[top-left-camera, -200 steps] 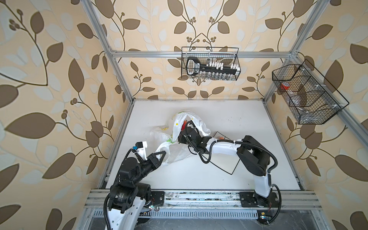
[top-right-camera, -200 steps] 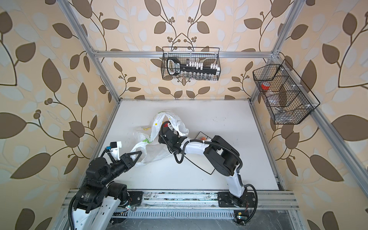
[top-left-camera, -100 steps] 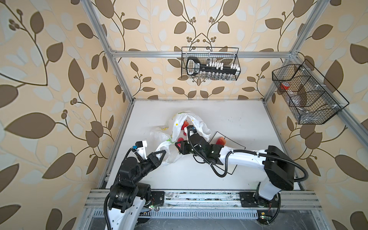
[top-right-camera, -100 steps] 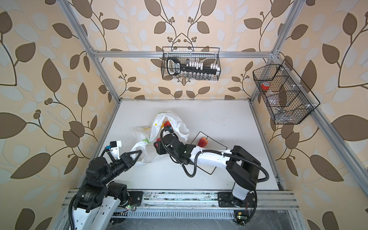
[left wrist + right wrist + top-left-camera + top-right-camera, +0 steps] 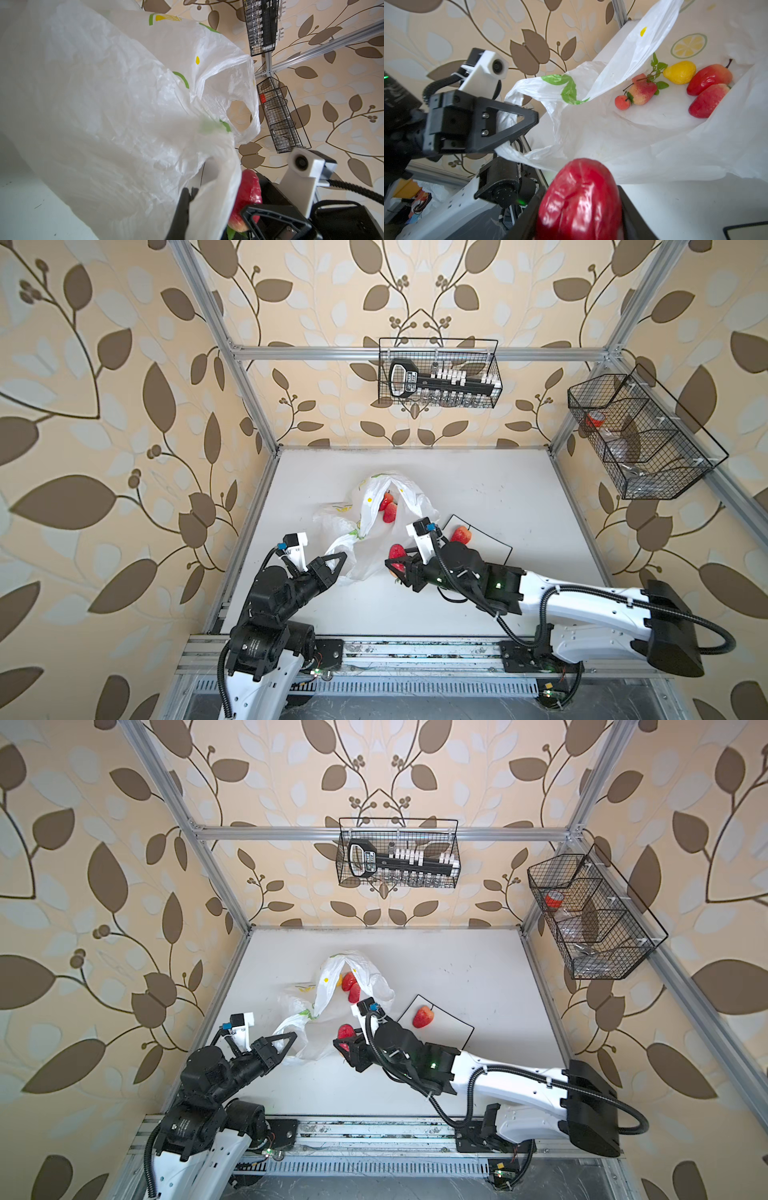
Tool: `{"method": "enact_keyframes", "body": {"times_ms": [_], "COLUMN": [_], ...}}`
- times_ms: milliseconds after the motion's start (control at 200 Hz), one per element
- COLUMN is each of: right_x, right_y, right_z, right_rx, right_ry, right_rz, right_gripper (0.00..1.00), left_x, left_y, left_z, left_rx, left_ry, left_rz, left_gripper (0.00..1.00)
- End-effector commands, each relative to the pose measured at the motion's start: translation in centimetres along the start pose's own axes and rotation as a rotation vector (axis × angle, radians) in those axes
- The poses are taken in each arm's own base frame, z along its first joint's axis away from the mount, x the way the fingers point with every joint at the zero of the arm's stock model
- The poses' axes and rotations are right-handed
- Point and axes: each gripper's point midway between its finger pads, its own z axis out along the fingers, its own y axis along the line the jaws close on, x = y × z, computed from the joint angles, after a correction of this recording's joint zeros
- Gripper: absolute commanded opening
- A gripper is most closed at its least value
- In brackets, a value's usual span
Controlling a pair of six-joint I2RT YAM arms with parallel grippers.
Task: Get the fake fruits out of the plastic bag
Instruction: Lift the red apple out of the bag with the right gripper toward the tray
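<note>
The left arm [image 5: 274,597] crouches folded at the front left, with the left gripper [image 5: 343,556] pinched tight on the bag [image 5: 368,539]. The right arm [image 5: 582,605] stretches long and nearly level toward the middle, and the right gripper [image 5: 395,563] clamps a strawberry [image 5: 398,551] between part-spread jaws.
</note>
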Motion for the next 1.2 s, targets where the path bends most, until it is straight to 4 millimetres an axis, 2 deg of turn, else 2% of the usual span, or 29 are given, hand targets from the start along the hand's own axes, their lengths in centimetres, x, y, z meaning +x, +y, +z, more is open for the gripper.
{"method": "enact_keyframes", "body": {"times_ms": [0,100,205,330,470,740,935,1195], "right_x": [1.0,1.1,1.9,3.4,4.9,7.6,9.5,11.6], "right_y": [-1.3,-2.3,-4.6,-8.2,-13.1,-20.6,-23.7,-25.1], "right_z": [-2.0,-3.7,-4.9,-6.1,-7.4,-7.5,-7.7,-6.6], "right_rx": [0.045,0.08,0.173,0.319,0.493,0.707,0.809,0.823], "right_ry": [0.021,0.011,0.009,0.001,-0.024,0.043,0.085,0.138], "right_rz": [-0.1,-0.088,-0.047,0.031,0.187,0.365,0.424,0.457], "right_gripper": [0.36,0.37,0.37,0.36,0.36,0.37,0.39,0.41], "left_x": [-0.9,-1.0,-1.1,-1.1,-1.1,-1.0,-1.1,-1.0], "left_y": [-0.6,-0.5,-0.5,-0.4,-0.5,-0.6,-0.7,-0.7], "left_z": [0.1,0.0,0.0,0.0,-0.1,-0.4,-0.5,-0.5], "left_rx": [0.013,0.004,0.0,-0.005,-0.012,-0.014,-0.015,-0.013], "left_ry": [-0.036,-0.043,-0.047,-0.047,-0.045,-0.044,-0.045,-0.041], "left_rz": [0.031,0.033,0.036,0.035,0.038,0.065,0.073,0.069], "left_gripper": [0.0,0.0,0.0,0.0,0.0,0.0,0.0,0.0]}}
